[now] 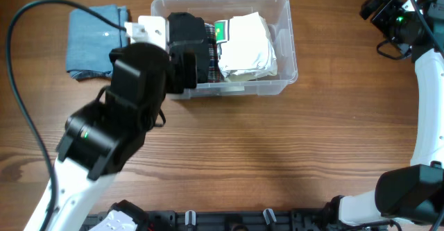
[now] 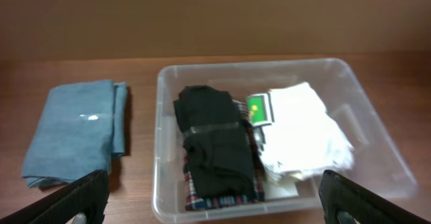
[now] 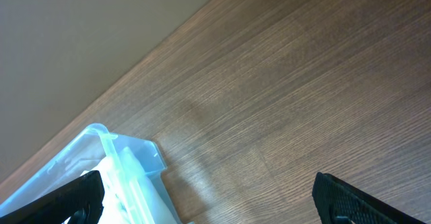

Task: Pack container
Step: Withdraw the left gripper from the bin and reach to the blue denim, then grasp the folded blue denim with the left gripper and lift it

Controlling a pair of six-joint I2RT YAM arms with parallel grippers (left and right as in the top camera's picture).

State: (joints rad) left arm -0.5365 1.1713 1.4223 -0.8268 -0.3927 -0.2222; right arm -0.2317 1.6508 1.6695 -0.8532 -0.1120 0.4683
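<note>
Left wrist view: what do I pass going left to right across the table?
blue cloth → black cloth → green tag → white cloth; the last three lie inside the container.

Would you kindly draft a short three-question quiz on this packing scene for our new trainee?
1. True or false: the blue cloth lies inside the container.
2. In the left wrist view, on which side of the white cloth does the black cloth lie? A) left B) right C) underneath it
3. What do the right fingers hold?

Key:
1. False. It lies on the table beside the container.
2. A
3. Nothing. They stand open above bare table.
</note>
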